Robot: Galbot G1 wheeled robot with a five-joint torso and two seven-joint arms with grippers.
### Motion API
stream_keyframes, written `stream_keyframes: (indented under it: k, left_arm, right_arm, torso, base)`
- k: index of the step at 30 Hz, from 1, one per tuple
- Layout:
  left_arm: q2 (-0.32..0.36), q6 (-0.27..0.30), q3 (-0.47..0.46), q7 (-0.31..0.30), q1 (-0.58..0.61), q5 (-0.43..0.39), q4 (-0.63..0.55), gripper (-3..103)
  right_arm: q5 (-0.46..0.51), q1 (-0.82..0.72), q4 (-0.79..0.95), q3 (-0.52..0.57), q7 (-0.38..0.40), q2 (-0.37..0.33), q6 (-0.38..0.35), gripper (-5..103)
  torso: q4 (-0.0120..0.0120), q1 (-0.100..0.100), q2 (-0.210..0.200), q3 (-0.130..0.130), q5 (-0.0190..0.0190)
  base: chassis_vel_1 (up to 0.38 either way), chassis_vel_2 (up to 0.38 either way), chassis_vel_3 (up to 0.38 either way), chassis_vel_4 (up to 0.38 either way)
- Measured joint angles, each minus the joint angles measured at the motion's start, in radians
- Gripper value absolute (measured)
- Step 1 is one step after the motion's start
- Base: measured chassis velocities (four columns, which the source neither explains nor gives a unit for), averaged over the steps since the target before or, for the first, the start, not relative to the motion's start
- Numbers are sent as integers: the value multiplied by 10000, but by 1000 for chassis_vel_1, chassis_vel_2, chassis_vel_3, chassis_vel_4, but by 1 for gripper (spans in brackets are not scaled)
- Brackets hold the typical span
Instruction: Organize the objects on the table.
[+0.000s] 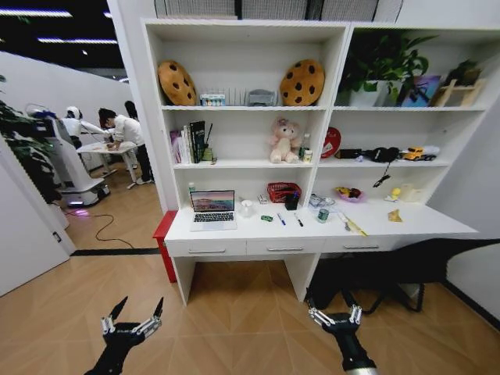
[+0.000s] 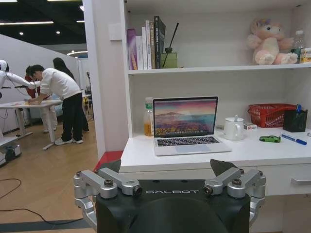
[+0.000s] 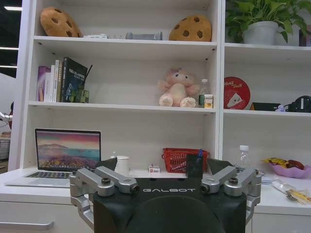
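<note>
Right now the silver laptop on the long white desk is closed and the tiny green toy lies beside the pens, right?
Not quite. The silver laptop stands open, its screen lit with a landscape picture, as the left wrist view shows. The rest holds: it sits on the long white desk, and the tiny green toy lies beside a blue pen.

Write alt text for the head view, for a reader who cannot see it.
A long white desk under white shelving holds an open silver laptop, a black pen cup, loose pens, a tiny green toy and a small green-topped can. Low in the foreground, above the wooden floor, the left end effector and right end effector hang open, short of the desk.
</note>
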Motion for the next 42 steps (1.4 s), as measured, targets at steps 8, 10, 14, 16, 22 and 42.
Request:
stream_keyframes:
  k: [8,10,14,16,22,42]
  left_arm:
    - [-33,-17,35,12,5,70,18,100]
    - [-37,-17,37,13,8,75,17,100]
    - [-39,-17,38,16,11,81,18,100]
    - [-45,-18,37,16,9,90,17,100]
    - [-80,-23,37,16,-3,109,22,100]
    - [18,-1226,18,-1436,-320,997,48,100]
  right_arm:
    - [105,43,20,-33,-33,-85,2,100]
    - [121,48,21,-36,-36,-88,2,100]
    - [113,24,11,-59,-74,-83,4,100]
    - [82,22,-4,-72,-75,-77,11,100]
    - [38,44,-71,-121,-72,-31,99,100]
    - [-148,132,-848,-276,-975,-137,1060,100]
  torso:
    - [-3,-2,1,-1,-8]
    - [-1,-2,1,-2,0]
    - [-4,0,-1,0,-6]
    - [-1,0,0,-1,0]
    - [-1,0,0,0,-1]
    - [-3,-15,8,-6,-3]
  base:
    - [-276,275,274,-289]
    - [-351,313,343,-323]
    - [-359,340,354,-344]
    - [-367,371,349,-356]
    - [-365,374,369,-357]
    - [-124,123,112,-113]
